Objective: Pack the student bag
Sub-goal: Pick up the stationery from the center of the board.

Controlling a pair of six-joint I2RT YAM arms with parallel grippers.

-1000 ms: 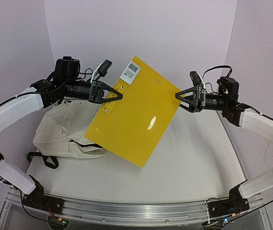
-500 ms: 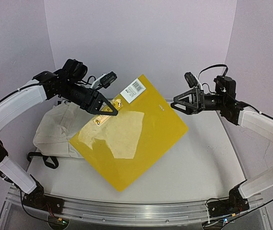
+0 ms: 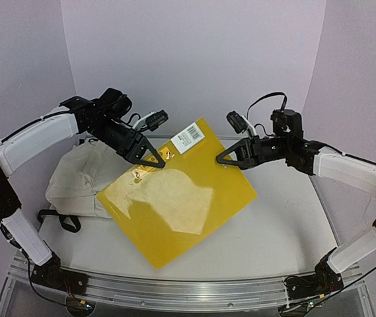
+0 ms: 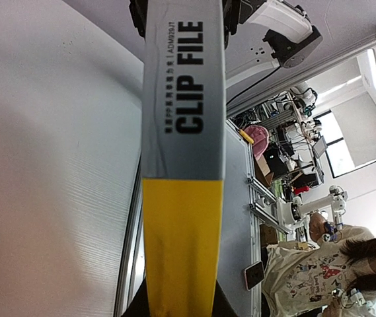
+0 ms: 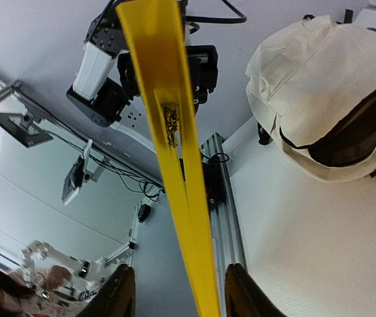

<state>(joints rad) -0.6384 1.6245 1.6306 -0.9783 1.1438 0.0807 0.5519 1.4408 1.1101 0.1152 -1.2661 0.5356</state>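
Left tool [image 3: 153, 162] grips clip file [image 3: 181, 205] — aloft

Clip file [image 3: 178, 201] in the way
It overhangs the student bag's [image 3: 82, 181] right part (left part exposed); open table [image 3: 287, 218] at right.

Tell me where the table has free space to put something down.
Free: the right side of the table, between the yellow file and the right arm, and the front strip by the metal rail. Crowded: the left, where the file overlaps the bag.
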